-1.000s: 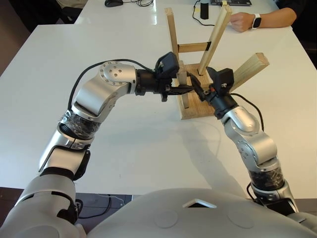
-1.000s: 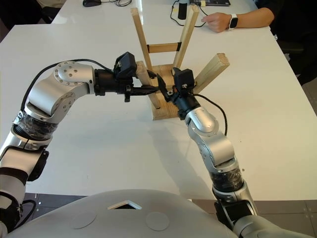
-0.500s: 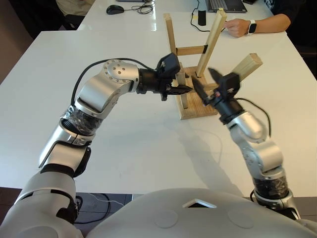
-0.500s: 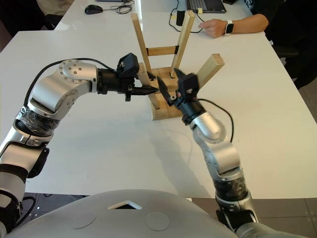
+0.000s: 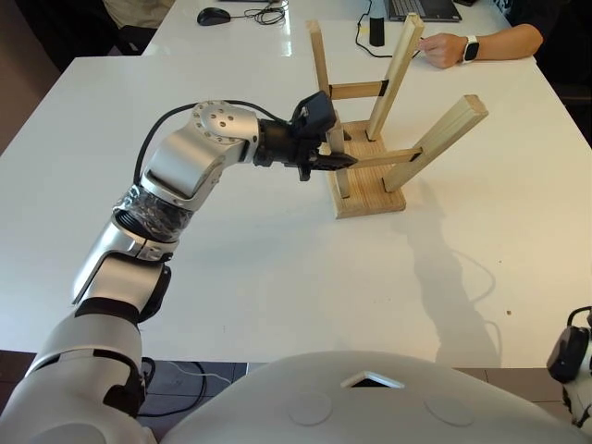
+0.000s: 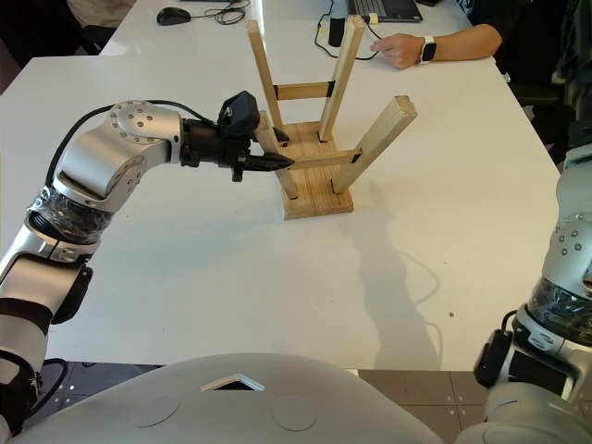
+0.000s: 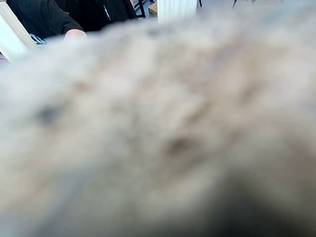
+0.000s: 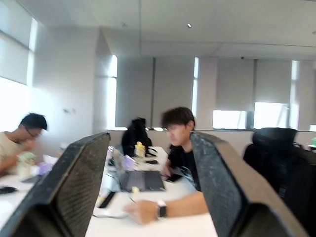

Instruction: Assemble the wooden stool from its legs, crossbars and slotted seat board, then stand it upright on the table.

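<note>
The wooden stool lies upside down on the white table, its slotted seat board (image 5: 372,196) flat and several legs pointing up. The far legs (image 5: 319,57) are joined by a crossbar (image 5: 356,91). A second crossbar (image 5: 384,160) runs from the near-left leg (image 5: 343,181) to the slanted right leg (image 5: 437,140). My left gripper (image 5: 339,160) looks shut on the near-left leg, well above the seat board. Blurred wood sits right against the lens in the left wrist view. My right gripper (image 8: 150,136) is open with nothing between its fingers and points up into the room, away from the stool.
A computer mouse (image 5: 213,16), a dark cylinder (image 5: 376,32) and a laptop (image 5: 421,7) lie at the table's far edge. Bare white tabletop (image 5: 277,268) spreads in front of and to both sides of the stool.
My right arm has pulled back from the stool, up and off to the right. The left gripper has stayed at the near-left leg. The stool has not shifted.
</note>
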